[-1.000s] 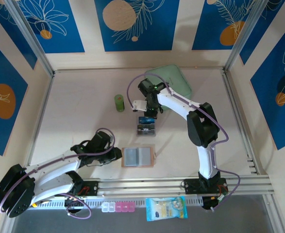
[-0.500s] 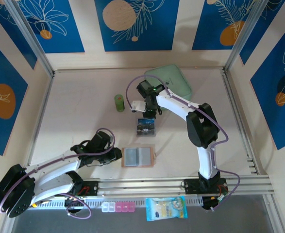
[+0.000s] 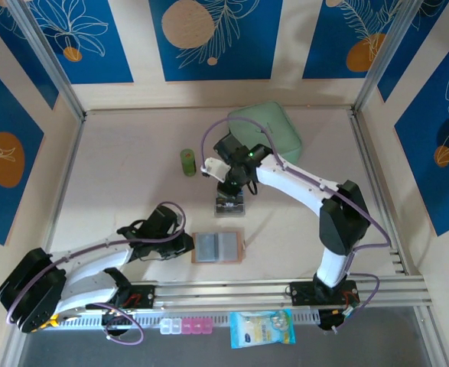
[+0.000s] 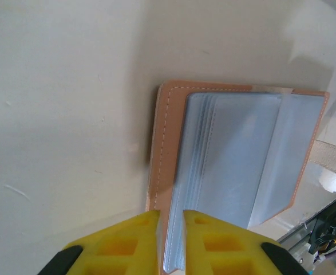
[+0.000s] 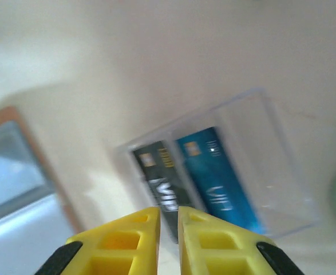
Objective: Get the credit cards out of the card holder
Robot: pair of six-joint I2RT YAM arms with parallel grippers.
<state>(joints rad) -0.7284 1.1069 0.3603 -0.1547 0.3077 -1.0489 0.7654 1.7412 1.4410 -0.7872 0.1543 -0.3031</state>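
Note:
The card holder lies open on the table, tan leather outside and grey slots inside. My left gripper is closing at its left edge, with the leather and slot pages not yet pinched between the yellow fingers. Two credit cards, a dark one and a blue one, lie in a clear plastic box behind the holder. My right gripper hovers over that box, its jaws slightly apart with nothing between them. The holder's corner shows at the left of the right wrist view.
A mint-green zip case lies at the back behind the right arm. A small green cylinder stands left of the box. A pill organiser and a printed packet lie beyond the front rail.
The right arm swung its elbow to the right and its gripper rose over the clear box, jaws parting slightly. The left gripper closed further at the holder's edge.

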